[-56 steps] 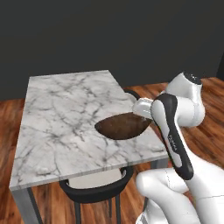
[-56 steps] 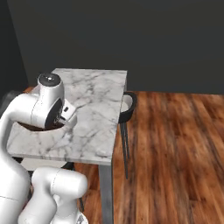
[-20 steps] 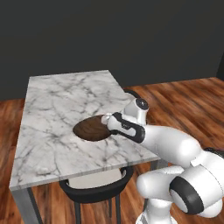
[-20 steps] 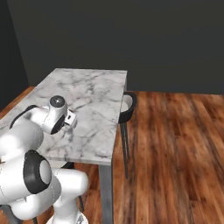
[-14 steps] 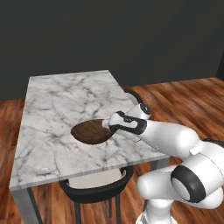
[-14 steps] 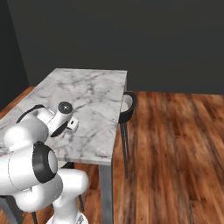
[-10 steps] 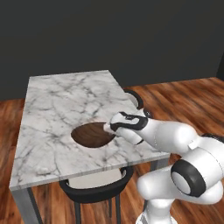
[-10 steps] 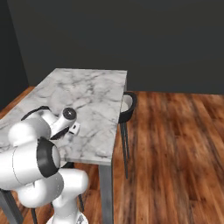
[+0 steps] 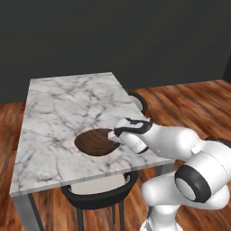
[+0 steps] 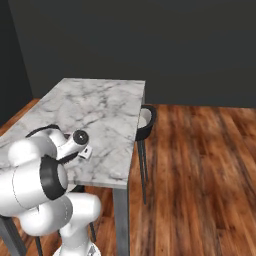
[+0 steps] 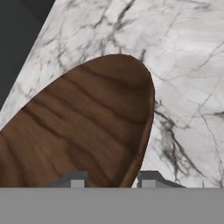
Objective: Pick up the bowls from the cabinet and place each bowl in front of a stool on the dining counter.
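The gripper (image 11: 113,180) is pinched on the rim of the dark wooden bowl (image 9: 96,142): in the hand view one dark finger tip (image 11: 75,179) stands inside the rim and the other outside it, with the grained wood between them. In the left base view the gripper (image 9: 113,134) meets the bowl at its right edge, low over the marble.

The bowl is still held in the air above the dining counter (image 9: 54,108). It lies toward the near short edge, a little right of the middle, directly beyond the black stool (image 9: 97,193) tucked under that edge. A second stool (image 10: 145,121) stands at the right-hand side of the counter, with nothing set before it.

So the step in hand looks like the setting down of the first bowl in front of the near stool. The next move probably calls for lowering the bowl onto the counter, spreading the fingers to free the rim, then lifting the hand straight up and back so the inner finger clears the wall without dragging the bowl. After that the cream bowl remains to be fetched from the cabinet for the right-hand stool.
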### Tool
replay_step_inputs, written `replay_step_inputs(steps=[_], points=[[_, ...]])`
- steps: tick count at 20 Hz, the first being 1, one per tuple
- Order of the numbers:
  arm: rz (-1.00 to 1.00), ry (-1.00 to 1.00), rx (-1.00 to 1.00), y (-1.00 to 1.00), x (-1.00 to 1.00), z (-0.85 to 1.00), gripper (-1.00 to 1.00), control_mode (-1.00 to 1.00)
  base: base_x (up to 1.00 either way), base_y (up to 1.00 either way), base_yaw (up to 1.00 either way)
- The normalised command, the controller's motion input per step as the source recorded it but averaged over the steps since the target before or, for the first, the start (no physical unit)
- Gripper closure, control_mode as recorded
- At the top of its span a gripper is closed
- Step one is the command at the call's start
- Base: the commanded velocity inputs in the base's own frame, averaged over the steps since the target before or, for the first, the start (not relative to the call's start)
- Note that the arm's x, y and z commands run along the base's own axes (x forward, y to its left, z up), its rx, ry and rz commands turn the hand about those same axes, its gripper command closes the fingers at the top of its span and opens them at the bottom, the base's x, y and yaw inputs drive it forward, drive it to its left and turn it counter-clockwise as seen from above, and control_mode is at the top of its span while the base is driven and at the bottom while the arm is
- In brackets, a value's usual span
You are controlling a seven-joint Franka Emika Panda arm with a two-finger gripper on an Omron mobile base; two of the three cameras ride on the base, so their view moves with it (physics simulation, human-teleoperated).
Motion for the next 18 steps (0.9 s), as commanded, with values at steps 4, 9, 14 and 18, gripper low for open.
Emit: replay_step_inputs(steps=[4, 9, 14, 18], points=[[0.0, 0.03, -0.07, 0.0, 0.0, -0.31, 1.0, -1.0, 0.0, 0.0, 0.0], [0.0, 0.02, -0.05, 0.0, 0.0, -0.19, 1.0, -1.0, 0.0, 0.0, 0.0], [0.0, 0.0, 0.0, 0.0, 0.0, 0.0, 1.0, -1.0, 0.0, 0.0, 0.0], [0.0, 0.0, 0.0, 0.0, 0.0, 0.0, -1.0, -1.0, 0.0, 0.0, 0.0]])
